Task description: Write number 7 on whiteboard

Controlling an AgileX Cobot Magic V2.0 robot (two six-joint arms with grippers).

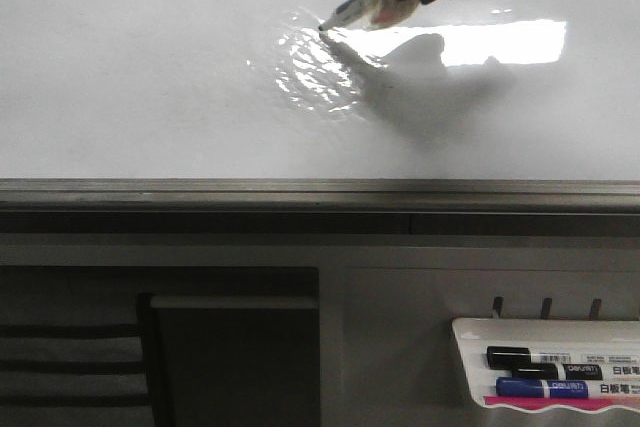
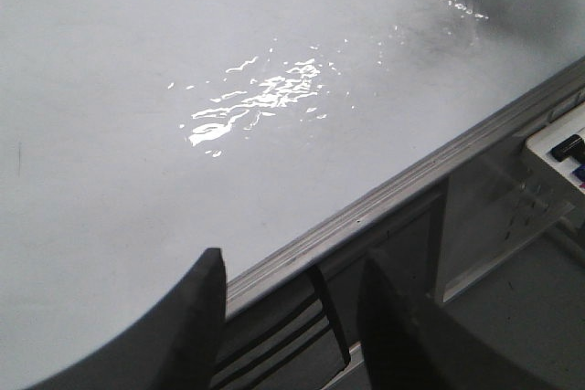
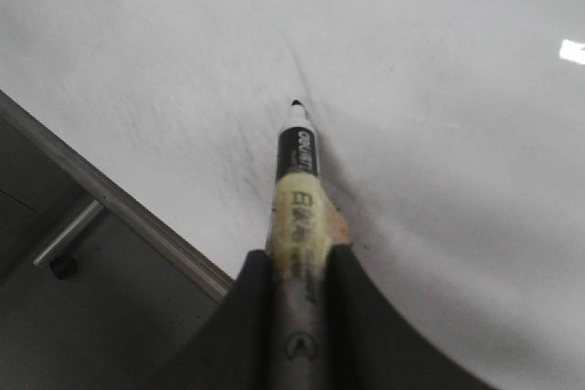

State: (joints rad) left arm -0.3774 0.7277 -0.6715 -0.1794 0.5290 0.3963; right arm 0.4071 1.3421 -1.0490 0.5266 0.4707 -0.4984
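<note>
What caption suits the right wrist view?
Right end effector pinching a marker, its tip at the whiteboard.

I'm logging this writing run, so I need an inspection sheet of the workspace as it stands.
Surface: whiteboard, glossy, with bright glare patches and a grey edge strip along its near side.
Job's things: marker uncapped, tip at or just above the board; whether it touches cannot be told. A faint thin line lies beyond the tip in the right wrist view; no finished number 7 seen.
Clutter: white marker tray below the board holds two black markers and a blue marker.
Grippers: right gripper shut on the marker; left gripper open, empty, near the board's edge.
Cables: nothing seen.
Surroundings: grey panels below the board.
</note>
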